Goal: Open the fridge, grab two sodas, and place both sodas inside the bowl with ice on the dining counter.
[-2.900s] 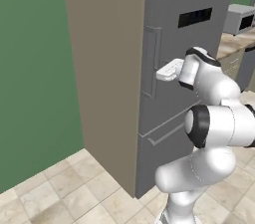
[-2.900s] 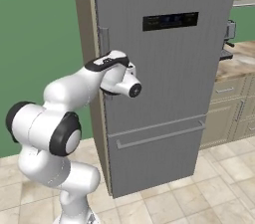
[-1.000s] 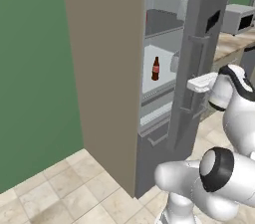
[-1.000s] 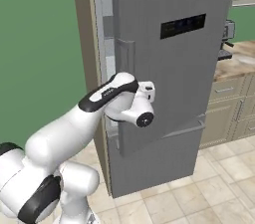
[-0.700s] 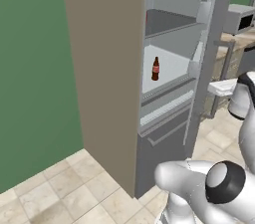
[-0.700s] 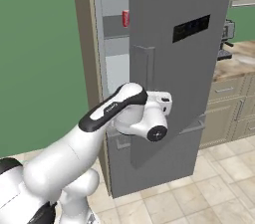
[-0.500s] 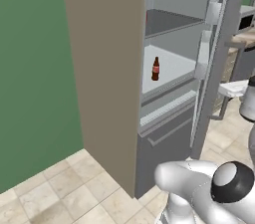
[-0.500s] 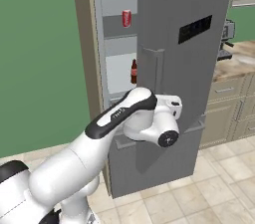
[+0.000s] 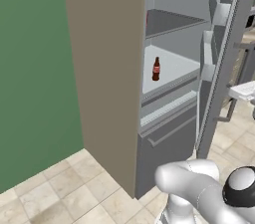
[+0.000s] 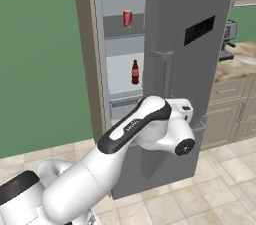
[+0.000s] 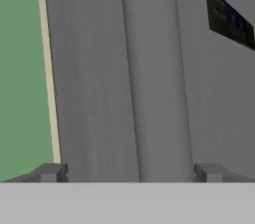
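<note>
Arm: glossy white rounded shells, thick tubular links. Joints: dark grey to black bands and round caps, one cap with a small pale centre disc. Forearm: long black stripe bearing faint pale lettering, unreadable. Hand: boxy white housing; two small dark grey square-ended fingertips. No cables or screws discernible.

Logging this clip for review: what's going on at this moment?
The robot arm has the fridge door swung partly open. In the hand view its jaws sit spread on either side of the door handle, not closed on it. Inside, a red can stands on an upper shelf and a cola bottle on the shelf below, both untouched.
</note>
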Controlling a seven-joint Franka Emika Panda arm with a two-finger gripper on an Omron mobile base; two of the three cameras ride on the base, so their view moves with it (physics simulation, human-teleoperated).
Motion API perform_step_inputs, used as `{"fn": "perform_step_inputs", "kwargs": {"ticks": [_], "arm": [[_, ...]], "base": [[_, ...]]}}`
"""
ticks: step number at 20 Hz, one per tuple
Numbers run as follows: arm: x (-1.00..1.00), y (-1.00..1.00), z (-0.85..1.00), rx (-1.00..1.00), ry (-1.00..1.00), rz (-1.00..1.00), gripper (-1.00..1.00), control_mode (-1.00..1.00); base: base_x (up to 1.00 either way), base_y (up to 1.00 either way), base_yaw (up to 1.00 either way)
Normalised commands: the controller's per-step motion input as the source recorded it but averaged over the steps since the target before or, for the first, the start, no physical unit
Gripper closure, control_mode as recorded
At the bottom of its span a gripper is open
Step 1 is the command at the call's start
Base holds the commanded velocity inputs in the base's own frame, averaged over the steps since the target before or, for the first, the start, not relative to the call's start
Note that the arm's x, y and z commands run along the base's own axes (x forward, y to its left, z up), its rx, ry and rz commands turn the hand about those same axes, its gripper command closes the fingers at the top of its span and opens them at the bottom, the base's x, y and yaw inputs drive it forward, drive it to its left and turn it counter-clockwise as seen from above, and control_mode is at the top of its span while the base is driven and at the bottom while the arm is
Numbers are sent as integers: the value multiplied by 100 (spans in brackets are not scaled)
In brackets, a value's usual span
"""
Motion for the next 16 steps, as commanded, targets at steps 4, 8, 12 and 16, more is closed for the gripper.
{"fn": "perform_step_inputs", "kwargs": {"ticks": [4, 8, 12, 16], "arm": [[-47, 22, 36, -3, -4, 0, -100, -100], [-16, -12, 18, -2, -2, 0, -100, -100], [0, -22, 0, 0, 0, 0, -100, -100], [0, -32, 0, 0, 0, 0, -100, -100]], "base": [[0, 0, 0], [0, 0, 0], [0, 0, 0], [0, 0, 0]]}}
